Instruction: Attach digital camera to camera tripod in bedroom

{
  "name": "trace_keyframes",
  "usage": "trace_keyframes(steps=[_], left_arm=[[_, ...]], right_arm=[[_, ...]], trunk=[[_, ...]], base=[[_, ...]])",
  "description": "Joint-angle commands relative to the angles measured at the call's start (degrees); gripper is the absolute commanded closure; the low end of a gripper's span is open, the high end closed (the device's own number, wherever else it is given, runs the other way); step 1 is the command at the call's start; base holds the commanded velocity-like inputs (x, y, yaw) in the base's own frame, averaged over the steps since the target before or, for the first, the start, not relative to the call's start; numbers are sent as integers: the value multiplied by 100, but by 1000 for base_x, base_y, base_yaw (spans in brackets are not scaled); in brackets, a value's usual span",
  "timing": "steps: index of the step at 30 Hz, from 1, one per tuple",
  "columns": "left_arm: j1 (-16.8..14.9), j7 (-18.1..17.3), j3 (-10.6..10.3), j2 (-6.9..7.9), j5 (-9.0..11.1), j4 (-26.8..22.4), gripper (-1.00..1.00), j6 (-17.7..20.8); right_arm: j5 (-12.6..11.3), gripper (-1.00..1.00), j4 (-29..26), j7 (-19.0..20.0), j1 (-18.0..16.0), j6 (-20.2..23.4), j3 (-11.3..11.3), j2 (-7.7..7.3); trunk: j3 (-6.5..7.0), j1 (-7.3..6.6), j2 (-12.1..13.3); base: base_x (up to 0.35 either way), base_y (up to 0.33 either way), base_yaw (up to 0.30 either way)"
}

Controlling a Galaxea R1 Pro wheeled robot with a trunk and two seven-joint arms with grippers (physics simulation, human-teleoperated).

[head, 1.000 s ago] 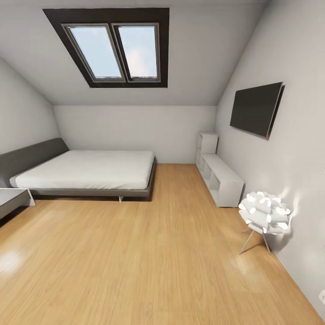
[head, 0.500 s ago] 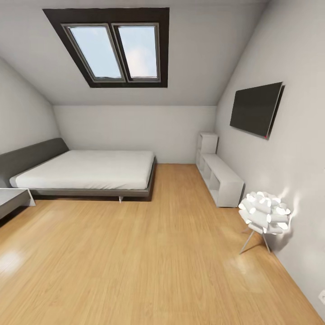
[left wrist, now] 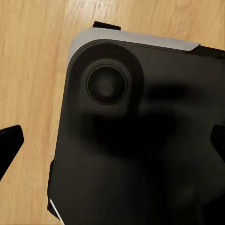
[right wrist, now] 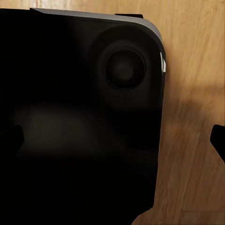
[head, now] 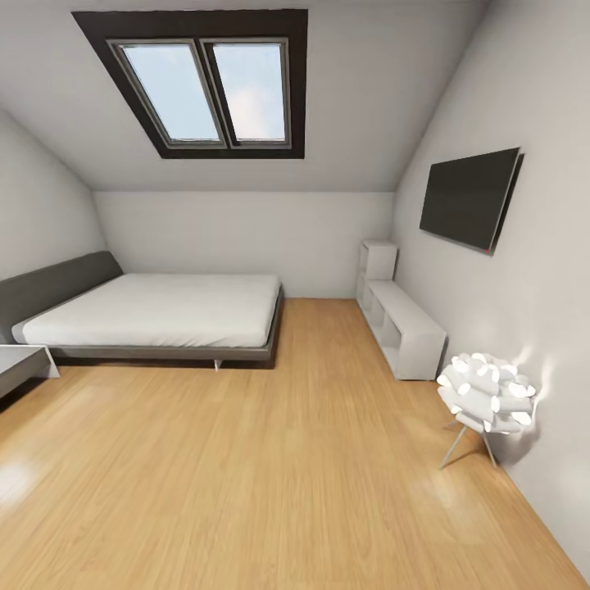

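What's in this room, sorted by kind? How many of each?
Bed: 1
Skylight: 1
Wall TV: 1
White shelf unit: 1
White lamp: 1
Grey furniture at the left edge, cut off: 1
Total: 6

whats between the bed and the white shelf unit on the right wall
In the head view, only bare wood floor lies between the bed and the white shelf unit, running back to the far wall.
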Motion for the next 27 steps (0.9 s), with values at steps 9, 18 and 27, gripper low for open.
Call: trace_keyframes(steps=[9, 18, 27], left_arm=[[-1, -1, 39, -5, 16, -1, -100, -11], [-1, -1, 39, -10, 18, -1, -100, -11], [-1, -1, 39, -10, 15, -1, -100, -11]], right_arm=[[4, -100, 0, -6, -1, -17, 11, 1], [-1, -100, 0, -7, -1, -20, -1, -9], [-24, -100, 0, -9, -1, -29, -28, -1]], trunk=[[-5, 0, -2], [-5, 0, -2], [-5, 0, -2]], base=[[10, 0, 56], [1, 0, 18], [0, 0, -197]])
